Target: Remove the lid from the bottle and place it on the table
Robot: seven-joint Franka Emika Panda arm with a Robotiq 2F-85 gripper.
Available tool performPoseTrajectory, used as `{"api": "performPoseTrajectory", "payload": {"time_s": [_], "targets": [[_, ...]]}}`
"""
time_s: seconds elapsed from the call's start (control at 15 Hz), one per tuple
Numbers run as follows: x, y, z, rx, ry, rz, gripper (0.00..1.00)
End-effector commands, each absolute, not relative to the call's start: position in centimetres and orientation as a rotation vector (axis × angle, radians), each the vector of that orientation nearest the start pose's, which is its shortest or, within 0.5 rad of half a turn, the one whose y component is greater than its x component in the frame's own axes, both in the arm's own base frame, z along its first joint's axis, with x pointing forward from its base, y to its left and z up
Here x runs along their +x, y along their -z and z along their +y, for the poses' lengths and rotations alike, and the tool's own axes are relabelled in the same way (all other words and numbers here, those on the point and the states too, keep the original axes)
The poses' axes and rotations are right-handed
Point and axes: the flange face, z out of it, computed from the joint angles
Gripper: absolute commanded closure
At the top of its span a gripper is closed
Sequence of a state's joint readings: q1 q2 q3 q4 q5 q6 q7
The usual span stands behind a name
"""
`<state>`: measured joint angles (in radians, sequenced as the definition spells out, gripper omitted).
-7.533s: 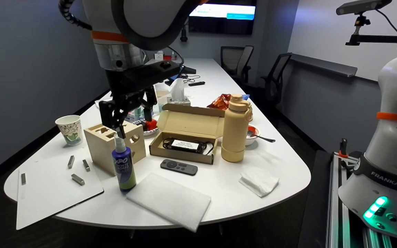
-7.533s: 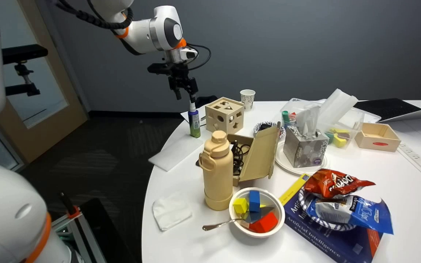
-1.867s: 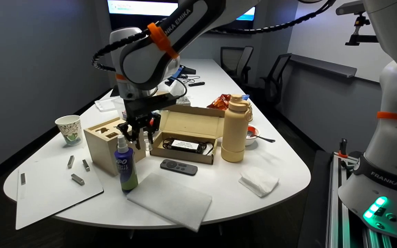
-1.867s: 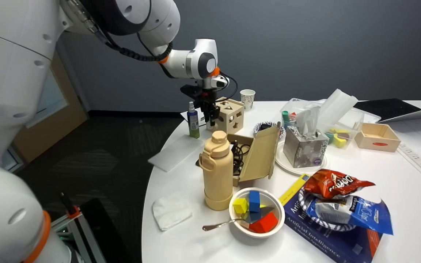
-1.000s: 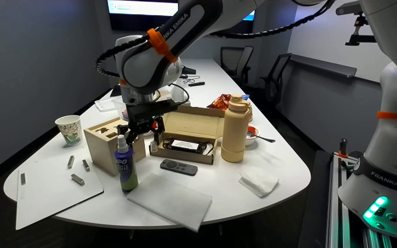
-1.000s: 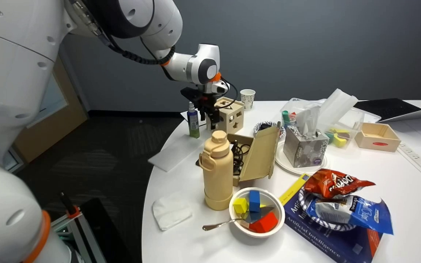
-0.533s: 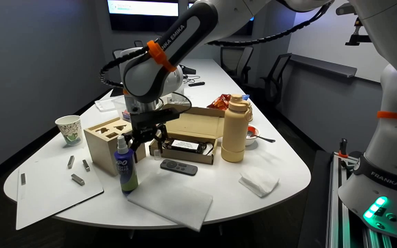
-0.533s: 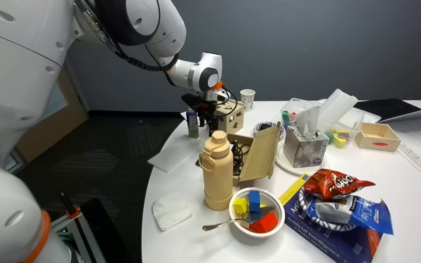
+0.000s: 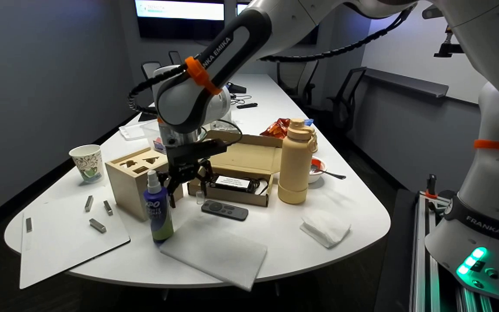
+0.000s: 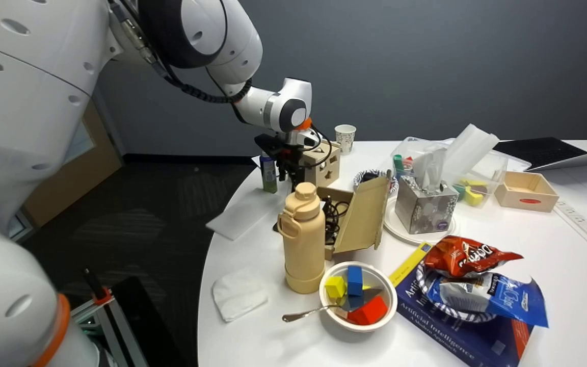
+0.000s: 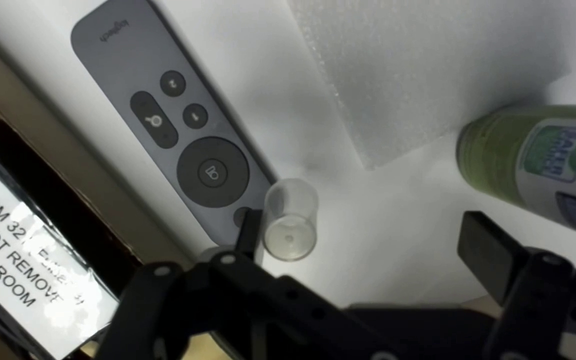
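Your claw (image 11: 365, 235) gapes wide, pinching nothing. The clear cap (image 11: 290, 222) is off the whiteboard spray bottle (image 9: 159, 213), by the Logitech remote (image 11: 165, 112); I can't tell whether it rests on the worktop (image 9: 286, 242), your last step.

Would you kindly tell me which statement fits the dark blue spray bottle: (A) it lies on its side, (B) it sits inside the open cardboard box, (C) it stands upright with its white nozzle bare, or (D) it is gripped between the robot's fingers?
C: in an exterior view the spray bottle stands upright with its white nozzle uncovered, and the wrist view shows the clear lid apart from it.
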<state>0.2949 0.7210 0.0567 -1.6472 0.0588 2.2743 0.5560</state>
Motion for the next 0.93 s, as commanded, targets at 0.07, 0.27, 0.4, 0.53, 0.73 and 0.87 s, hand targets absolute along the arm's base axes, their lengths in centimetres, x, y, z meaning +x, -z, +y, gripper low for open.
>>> {"api": "performPoseTrajectory", "payload": {"time_s": [0.07, 0.27, 0.4, 0.53, 0.73, 0.87], "targets": [[64.1, -18.6, 23.2, -3.069, -0.212, 0.391, 0.00], [64.5, -18.4, 23.1, -3.081, -0.220, 0.394, 0.00], [64.9, -18.0, 22.8, -3.091, -0.240, 0.412, 0.00], [65.3, -17.4, 22.7, -3.109, -0.268, 0.432, 0.00], [65.8, -16.5, 22.3, -3.122, -0.302, 0.458, 0.00], [66.0, -16.5, 22.2, -3.134, -0.302, 0.481, 0.00]]}}
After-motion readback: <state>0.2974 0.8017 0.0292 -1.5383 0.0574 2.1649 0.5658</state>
